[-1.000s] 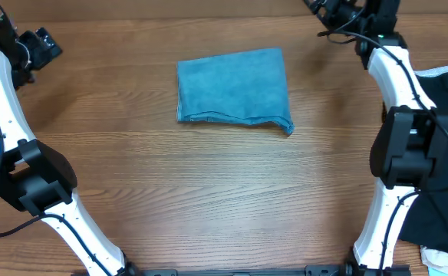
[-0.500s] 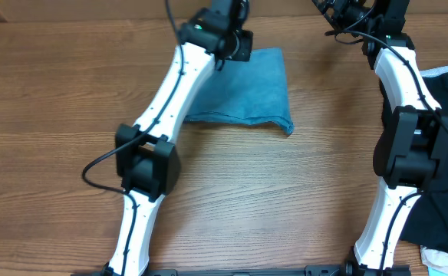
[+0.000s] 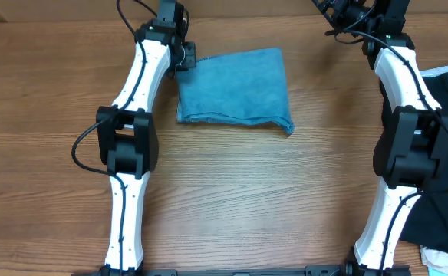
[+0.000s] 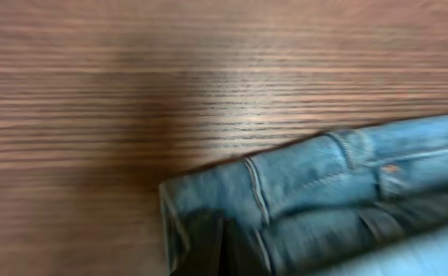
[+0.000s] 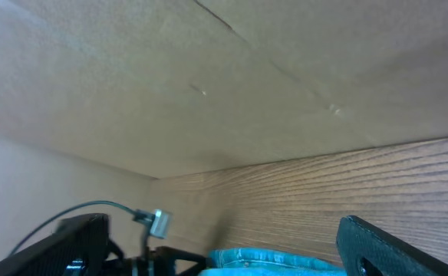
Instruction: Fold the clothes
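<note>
In half a second my left gripper (image 3: 182,55) has slid from over the top edge of the jeans (image 3: 235,84) to their upper-left corner, while the folded bundle sits unmoved in the upper middle of the overhead frame. I take that to mean the fold is nearly done and I'm only tidying an edge. My left arm stretches diagonally up the frame, and its blurred wrist view won't tell me whether the fingers are closed, while my right gripper (image 3: 337,11) hangs raised at upper right, fingers spread and empty.
</note>
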Robot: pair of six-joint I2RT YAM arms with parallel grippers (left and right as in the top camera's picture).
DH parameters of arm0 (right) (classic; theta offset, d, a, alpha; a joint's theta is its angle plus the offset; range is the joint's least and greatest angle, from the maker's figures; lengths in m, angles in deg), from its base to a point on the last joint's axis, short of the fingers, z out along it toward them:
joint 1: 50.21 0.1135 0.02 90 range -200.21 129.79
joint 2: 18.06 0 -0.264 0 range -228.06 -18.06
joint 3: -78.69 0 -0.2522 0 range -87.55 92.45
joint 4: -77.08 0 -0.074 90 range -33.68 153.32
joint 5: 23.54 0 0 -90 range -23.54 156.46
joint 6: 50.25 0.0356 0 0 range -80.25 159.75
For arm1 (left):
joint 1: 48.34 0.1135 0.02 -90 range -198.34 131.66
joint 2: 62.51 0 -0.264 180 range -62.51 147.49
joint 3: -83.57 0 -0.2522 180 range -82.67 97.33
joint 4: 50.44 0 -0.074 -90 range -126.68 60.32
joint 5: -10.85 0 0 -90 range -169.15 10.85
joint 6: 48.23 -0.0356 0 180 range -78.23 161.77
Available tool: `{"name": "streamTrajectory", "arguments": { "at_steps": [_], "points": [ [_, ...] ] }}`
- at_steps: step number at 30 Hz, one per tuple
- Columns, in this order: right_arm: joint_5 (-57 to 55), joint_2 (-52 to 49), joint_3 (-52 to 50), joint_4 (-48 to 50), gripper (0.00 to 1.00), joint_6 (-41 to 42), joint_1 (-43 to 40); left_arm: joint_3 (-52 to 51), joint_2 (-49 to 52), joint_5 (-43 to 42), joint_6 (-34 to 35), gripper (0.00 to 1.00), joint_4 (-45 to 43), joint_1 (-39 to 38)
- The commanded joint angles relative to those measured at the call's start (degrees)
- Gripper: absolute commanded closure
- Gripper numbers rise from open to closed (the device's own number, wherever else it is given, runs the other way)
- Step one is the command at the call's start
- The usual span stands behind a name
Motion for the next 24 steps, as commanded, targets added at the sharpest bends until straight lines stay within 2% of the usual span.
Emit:
{"name": "streamTrajectory", "arguments": {
  "at_steps": [1, 4, 5, 8, 12, 14, 17, 21, 24],
  "points": [
    [0.5, 0.6, 0.4, 0.3, 0.00, 0.0, 0.1, 0.3, 4.8, -0.3, -1.0, 0.96, 0.9, -0.3],
    [0.5, 0.6, 0.4, 0.3, 0.00, 0.0, 0.1, 4.4, 0.5, 7.6, -2.5, 0.96, 2.2, -0.3],
    [0.5, 0.6, 0.4, 0.3, 0.00, 0.0, 0.1, 6.6, -1.5, 7.3, -2.5, 0.96, 3.2, -0.3],
    [0.5, 0.6, 0.4, 0.3, 0.00, 0.0, 0.1, 12.0, -7.6, 1.9, -2.2, 0.96, 9.1, -0.4],
    [0.5, 0.6, 0.4, 0.3, 0.00, 0.0, 0.1, 12.4, -11.3, -6.4, -1.2, 0.96, 23.8, -1.0],
    [0.5, 0.6, 0.4, 0.3, 0.00, 0.0, 0.1, 11.1, -10.2, -8.2, -1.8, 0.96, 30.5, -1.0],
    [0.5, 0.6, 0.4, 0.3, 0.00, 0.0, 0.1, 7.6, -9.1, -22.9, -8.5, 0.96, 35.9, -0.9],
    [0.5, 0.6, 0.4, 0.3, 0.00, 0.0, 0.1, -2.8, -9.0, -24.3, -9.0, 0.96, 35.4, -1.7],
    [0.5, 0.6, 0.4, 0.3, 0.00, 0.0, 0.1, -9.9, -9.0, -24.3, -8.9, 0.96, 31.3, -1.6]
  ]
}}
